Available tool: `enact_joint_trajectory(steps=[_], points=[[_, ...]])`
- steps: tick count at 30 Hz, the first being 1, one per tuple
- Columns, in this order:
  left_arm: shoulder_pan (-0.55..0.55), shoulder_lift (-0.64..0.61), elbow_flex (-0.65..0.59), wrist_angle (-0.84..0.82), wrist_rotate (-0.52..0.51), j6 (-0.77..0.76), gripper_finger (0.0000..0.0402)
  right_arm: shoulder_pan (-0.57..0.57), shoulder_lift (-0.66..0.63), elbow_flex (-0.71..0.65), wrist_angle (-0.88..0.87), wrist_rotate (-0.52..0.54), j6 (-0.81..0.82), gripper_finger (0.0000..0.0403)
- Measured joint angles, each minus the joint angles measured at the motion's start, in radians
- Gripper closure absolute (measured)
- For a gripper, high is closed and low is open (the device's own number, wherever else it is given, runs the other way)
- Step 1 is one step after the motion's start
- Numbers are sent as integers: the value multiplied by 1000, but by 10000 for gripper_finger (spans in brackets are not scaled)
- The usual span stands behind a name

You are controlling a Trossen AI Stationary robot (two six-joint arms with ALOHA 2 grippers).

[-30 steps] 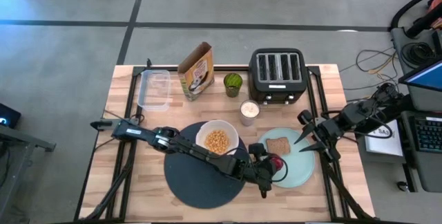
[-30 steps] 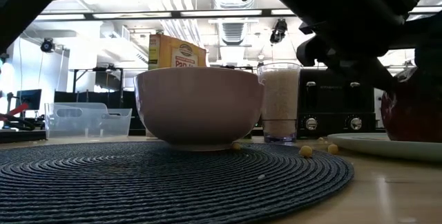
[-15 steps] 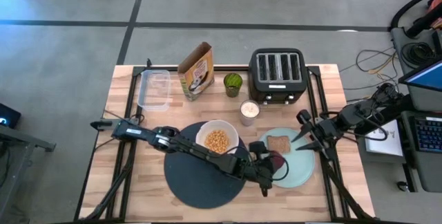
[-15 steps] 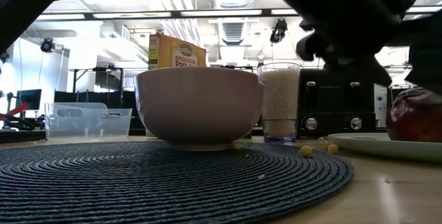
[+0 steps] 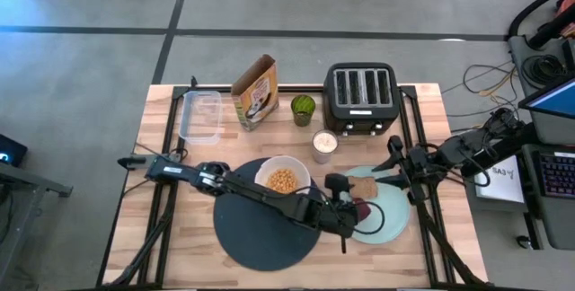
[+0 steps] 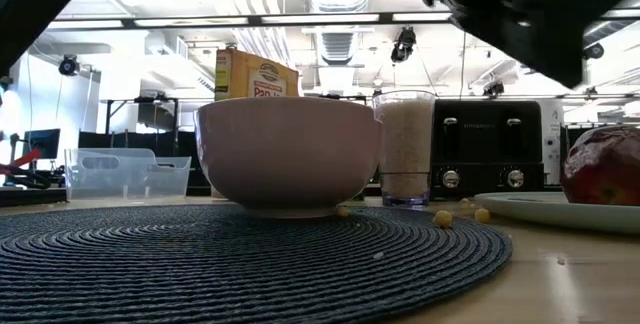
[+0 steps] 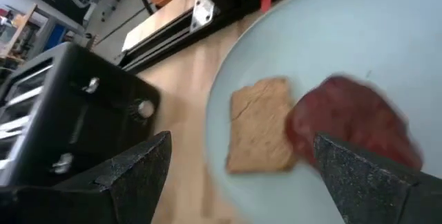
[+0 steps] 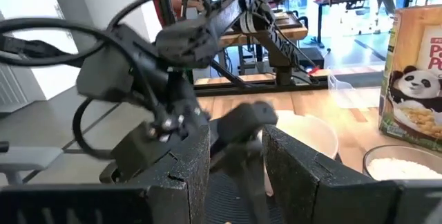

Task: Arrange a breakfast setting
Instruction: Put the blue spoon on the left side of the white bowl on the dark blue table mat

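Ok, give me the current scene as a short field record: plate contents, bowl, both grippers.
plate: pale mint-green, right of the mat
on plate: toast slice, dark red food piece beside it
bowl: on the mat, holds cereal
left gripper: open, above the plate, holding nothing
right gripper: at the plate's far right edge

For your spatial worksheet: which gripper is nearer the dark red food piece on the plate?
Left. The left gripper hovers beside the dark red food piece; the right gripper reaches in over the plate's far right edge.
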Motion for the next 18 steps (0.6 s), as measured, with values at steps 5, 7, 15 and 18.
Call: enact_joint_trajectory(steps=[5,7,15,18], points=[[20,-64,-5,-152,-5,7,88,0,11,0,15,29,-1,280],[31,-81,-5,-219,-5,9,94,0,20,0,17,56,-3,280],[69,-152,-6,-442,-4,11,112,-2,101,32,40,158,-29,280],[89,-188,-15,-535,-1,6,114,-2,139,82,39,188,-73,280]])
